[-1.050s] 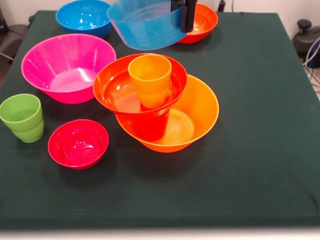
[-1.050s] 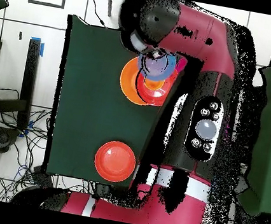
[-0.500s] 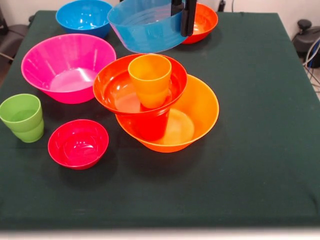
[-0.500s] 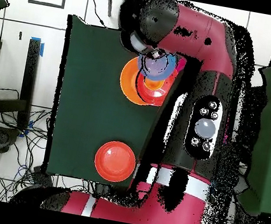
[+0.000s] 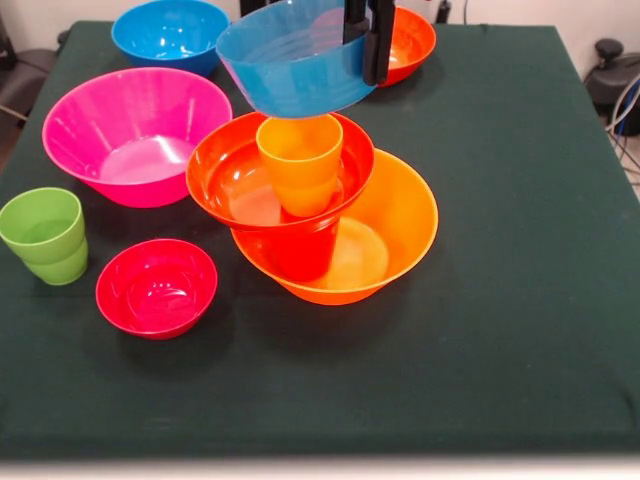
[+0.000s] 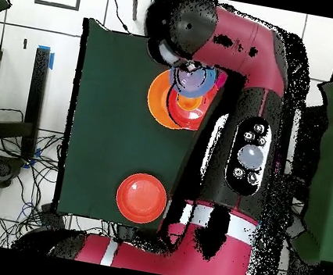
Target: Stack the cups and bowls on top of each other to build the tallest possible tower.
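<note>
The tower stands mid-table: a wide orange bowl (image 5: 400,225) holds an upturned red-orange cup (image 5: 300,252), which carries a red-orange bowl (image 5: 235,175) with an orange cup (image 5: 300,160) upright inside. My gripper (image 5: 366,55) is shut on the right rim of a large blue bowl (image 5: 290,65). That bowl hangs just above the orange cup, its bottom close to the cup's rim. In the overhead view the blue bowl (image 6: 194,81) covers part of the tower (image 6: 160,99), and the arm hides the gripper.
A pink bowl (image 5: 135,130) sits left of the tower, with a smaller blue bowl (image 5: 165,32) behind it. A red-orange bowl (image 5: 408,42) lies at the back right. A light green cup (image 5: 45,235) and a crimson bowl (image 5: 155,287) stand at the front left.
The held blue bowl has come a little lower, levelling out. It still hangs over the orange cup. Nothing else has moved.
</note>
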`<state>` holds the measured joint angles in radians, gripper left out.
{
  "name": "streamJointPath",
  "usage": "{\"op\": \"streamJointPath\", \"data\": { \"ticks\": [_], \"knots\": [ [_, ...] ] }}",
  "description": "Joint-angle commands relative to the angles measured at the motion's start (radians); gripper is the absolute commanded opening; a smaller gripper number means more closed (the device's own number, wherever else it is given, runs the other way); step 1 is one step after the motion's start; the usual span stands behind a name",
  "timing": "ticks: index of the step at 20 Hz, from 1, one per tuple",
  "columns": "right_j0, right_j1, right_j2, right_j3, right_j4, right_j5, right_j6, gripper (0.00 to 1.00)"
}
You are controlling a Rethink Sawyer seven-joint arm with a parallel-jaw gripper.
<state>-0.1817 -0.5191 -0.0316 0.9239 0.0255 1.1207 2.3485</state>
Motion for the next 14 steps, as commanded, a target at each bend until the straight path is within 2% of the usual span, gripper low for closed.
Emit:
{"op": "streamJointPath", "data": {
  "ticks": [1, 14],
  "knots": [
    [-0.007, 0.04, 0.103, 0.12, -0.076, -0.059, -0.219, 0.0],
    [-0.011, 0.043, 0.1, 0.131, -0.087, -0.074, -0.222, 0.0]
  ]
}}
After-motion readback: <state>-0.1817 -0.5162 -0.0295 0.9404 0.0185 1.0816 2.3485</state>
